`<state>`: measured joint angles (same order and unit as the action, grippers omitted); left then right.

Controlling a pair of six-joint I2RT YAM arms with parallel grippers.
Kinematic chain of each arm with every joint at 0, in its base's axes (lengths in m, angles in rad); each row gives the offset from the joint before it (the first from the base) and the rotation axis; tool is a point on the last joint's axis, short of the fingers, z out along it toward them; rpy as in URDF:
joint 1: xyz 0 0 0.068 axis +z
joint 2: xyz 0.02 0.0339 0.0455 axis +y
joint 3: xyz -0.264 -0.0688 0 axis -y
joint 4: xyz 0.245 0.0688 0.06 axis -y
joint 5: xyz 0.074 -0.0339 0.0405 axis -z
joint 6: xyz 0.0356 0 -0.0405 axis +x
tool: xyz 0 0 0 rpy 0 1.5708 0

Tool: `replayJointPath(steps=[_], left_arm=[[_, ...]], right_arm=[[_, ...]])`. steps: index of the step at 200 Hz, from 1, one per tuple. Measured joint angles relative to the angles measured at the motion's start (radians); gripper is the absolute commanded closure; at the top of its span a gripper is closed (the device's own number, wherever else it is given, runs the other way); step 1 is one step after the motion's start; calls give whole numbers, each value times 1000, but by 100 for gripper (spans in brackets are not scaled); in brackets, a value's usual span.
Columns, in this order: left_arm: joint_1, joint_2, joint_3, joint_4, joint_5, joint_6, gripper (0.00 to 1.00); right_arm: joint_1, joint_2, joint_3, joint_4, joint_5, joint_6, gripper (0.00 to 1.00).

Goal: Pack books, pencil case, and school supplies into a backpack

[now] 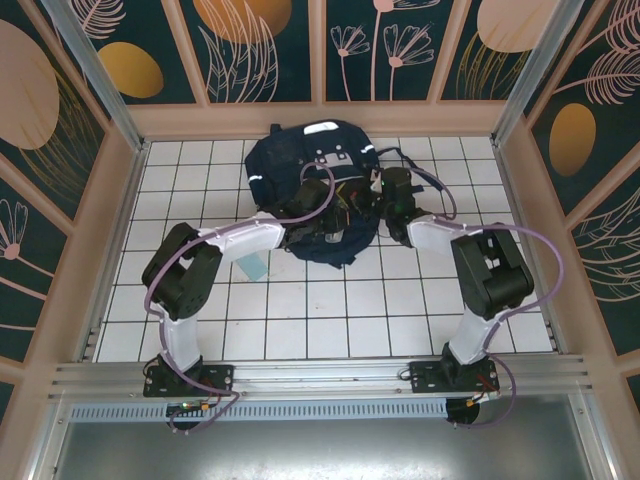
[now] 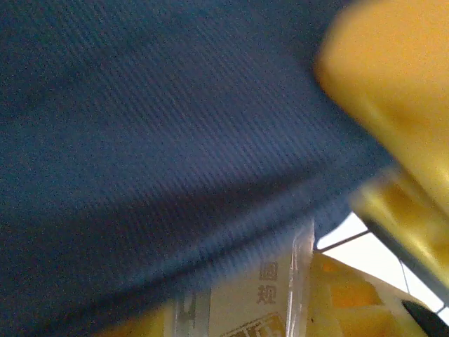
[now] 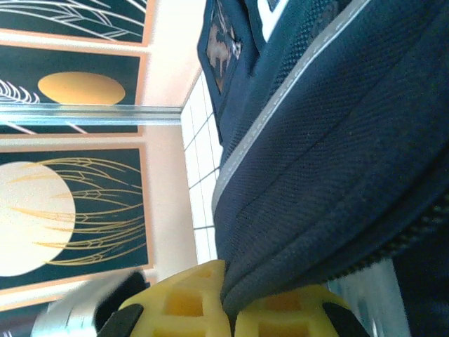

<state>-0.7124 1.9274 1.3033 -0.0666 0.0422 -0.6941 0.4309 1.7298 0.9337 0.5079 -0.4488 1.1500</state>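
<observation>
We see the right gripper [image 3: 226, 303] closed tight, its two yellow fingers [image 3: 179, 302] pinching a fold of the navy backpack [image 3: 337, 154] between them. The fabric rises straight up from the fingertips, and a grey reflective stripe [image 3: 280, 119] runs along the bag above the grip. Beyond that gripper, past the bag's edge, lie the white tiled table [image 3: 200, 168] and the painted wall panels [image 3: 77, 88]. In the overhead view the backpack lies bunched on the tiles ahead of both grippers. The right gripper is at one side of its near edge and the left gripper [image 1: 338, 205] is just beside it, with dark fabric between the two. In the left gripper's own camera the navy cloth lies close against the lens and across the space ahead of the fingers. One yellow finger [image 2: 382, 98] shows blurred at the upper right, and more yellow shows below. Just under the cloth, beside the lower finger, is a whitish translucent strip [image 2: 270, 295] with printed characters on it. We cannot tell how wide the left gripper stands, nor whether it has hold of the cloth, the strip or nothing. A small pale blue-green square [image 1: 255, 268] lies flat on the tiles behind the left gripper. It sits just beside the arm's white forearm [image 1: 245, 240], well apart from the fingers and outside the bag.
</observation>
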Motion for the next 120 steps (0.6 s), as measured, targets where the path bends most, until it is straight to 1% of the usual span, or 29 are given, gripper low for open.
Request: replayJointPath(steps=[23,61,70,75,81,85,86,88,89,90,91,95,120], left_arm=[[1,42,40,-40,-1,7,76],[19,80,101,-121,-64,27,66],[29,84,116,-146,-78,37,62],[34,86,125,-157,-81,40,57],[40,92,139,-173,-86,43,47],[43,94,146,-180,-86,55,35],[44,96,149,-184,-87,51,33],[45,97,152,-187,-89,48,20],[46,98,154,-190,-90,51,11],[47,99,155,-192,-89,54,6],[47,99,156,-192,-89,58,4],[50,103,160,-197,-93,56,1],[70,105,161,-203,-80,58,1]], right_arm=[[10,-34,-52,19,29,13,100],[16,-84,-92,28,74,13,100],[18,-94,-96,36,84,16,100],[18,-99,-97,40,88,17,100],[19,-101,-97,45,94,17,100],[19,-102,-98,46,98,17,100],[19,-102,-97,47,99,18,100],[19,-102,-98,48,102,18,100],[19,-102,-98,48,103,18,100],[19,-102,-97,49,104,17,100],[19,-102,-97,50,106,18,100],[19,-102,-97,50,110,18,100],[19,-102,-97,59,123,16,100]])
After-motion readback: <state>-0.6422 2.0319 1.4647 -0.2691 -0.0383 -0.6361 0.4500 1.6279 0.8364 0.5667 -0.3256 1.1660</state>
